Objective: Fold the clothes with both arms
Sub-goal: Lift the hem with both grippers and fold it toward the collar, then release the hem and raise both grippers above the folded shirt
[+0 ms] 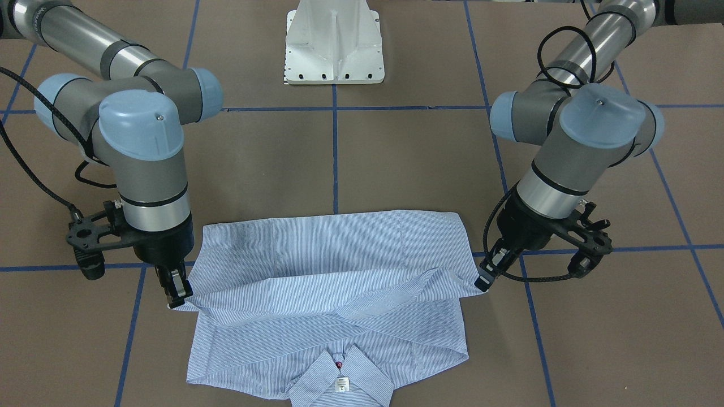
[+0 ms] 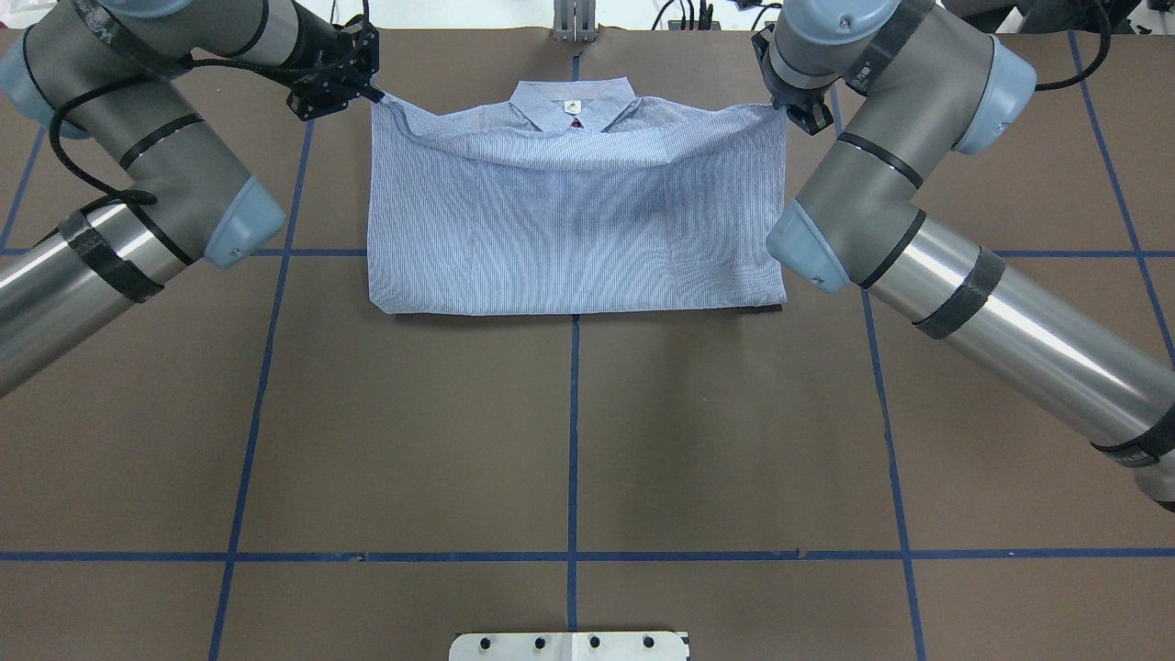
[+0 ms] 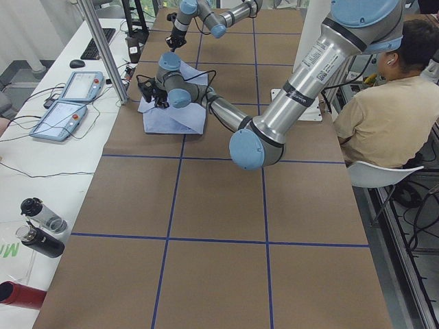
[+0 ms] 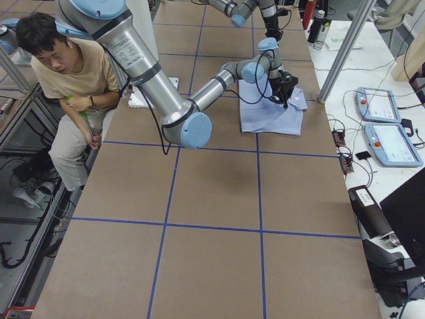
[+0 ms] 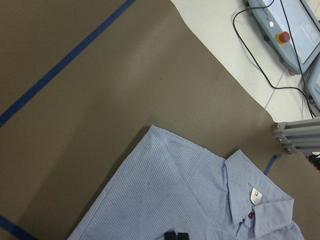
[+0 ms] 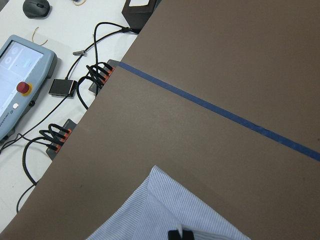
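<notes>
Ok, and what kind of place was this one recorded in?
Probably a robotics lab: a brown table gridded with blue tape, teach pendants on the side bench, and a person seated alongside.

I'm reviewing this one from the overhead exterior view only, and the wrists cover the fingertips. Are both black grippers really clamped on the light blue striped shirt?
Observer: Yes. In the front-facing view the left gripper and the right gripper each pinch one corner of the light blue striped button-up shirt.
Reviewer: Is the edge they hold lying flat on the layer below?
Observer: It doesn't look so. From the front, that edge appears raised between the two grippers and sags in the middle, with shadow beneath it.
Reviewer: Is anyone near the rig?
Observer: Both side views show a person in a tan shirt, seated on the robot's side of the table.
</notes>
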### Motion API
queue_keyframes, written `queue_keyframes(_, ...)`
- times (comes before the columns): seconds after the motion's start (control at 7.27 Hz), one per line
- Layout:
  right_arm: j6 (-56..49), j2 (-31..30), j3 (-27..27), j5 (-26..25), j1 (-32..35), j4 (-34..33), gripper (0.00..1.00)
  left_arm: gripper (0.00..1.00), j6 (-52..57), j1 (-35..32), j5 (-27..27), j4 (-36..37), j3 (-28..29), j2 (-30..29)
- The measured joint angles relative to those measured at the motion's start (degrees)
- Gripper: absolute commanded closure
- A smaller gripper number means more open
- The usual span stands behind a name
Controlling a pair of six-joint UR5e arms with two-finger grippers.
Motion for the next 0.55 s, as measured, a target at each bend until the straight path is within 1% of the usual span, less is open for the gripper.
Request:
queue_keyframes(0.41, -0.9, 3.5, -11.8, -0.1, 0.5, 8.5, 1.00, 1.00, 0.1, 0.0, 0.4, -8.3, 10.3, -3.5)
queue_keyframes(0.55, -1.1, 3.9, -14.3, -0.3, 0.2, 10.2, 1.00, 1.00, 0.2, 0.0, 0.5, -9.7, 12.7, -4.5)
